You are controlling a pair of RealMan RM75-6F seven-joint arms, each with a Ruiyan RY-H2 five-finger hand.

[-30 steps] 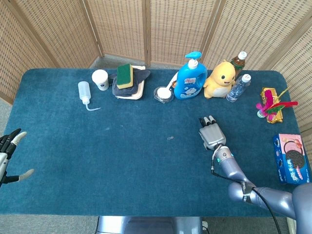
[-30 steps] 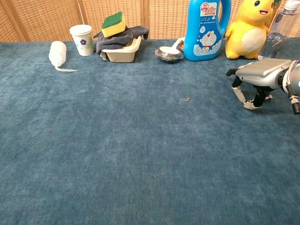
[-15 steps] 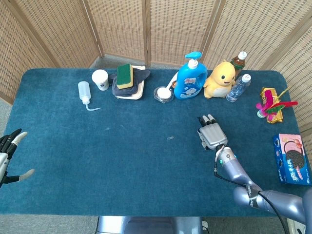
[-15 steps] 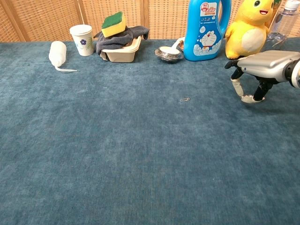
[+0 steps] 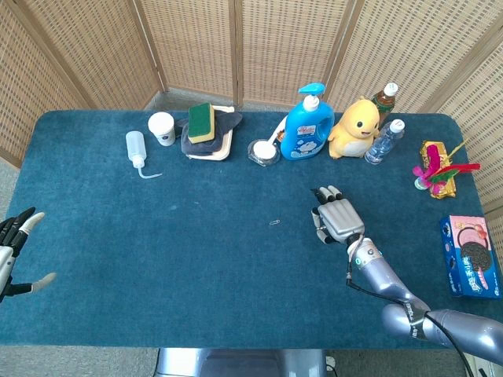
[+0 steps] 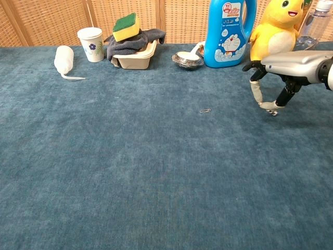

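While the right hand [image 5: 339, 220] hovers palm-down above the blue worktop [image 5: 196, 259], its fingers hang curled downward, pinched together on a small silver metal object. The thing nearest it is a small paper clip [image 5: 275, 222], lying flat on the worktop at the hand's nine o'clock, apart from it. A yellow duck toy [image 5: 354, 129] and a blue soap bottle [image 5: 305, 126] stand at its twelve o'clock. The left hand [image 5: 14, 251] sits at the worktop's left edge, fingers spread, empty.

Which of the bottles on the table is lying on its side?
The white squeeze bottle near the paper cup, nozzle toward the robot. The blue pump bottle stands upright.
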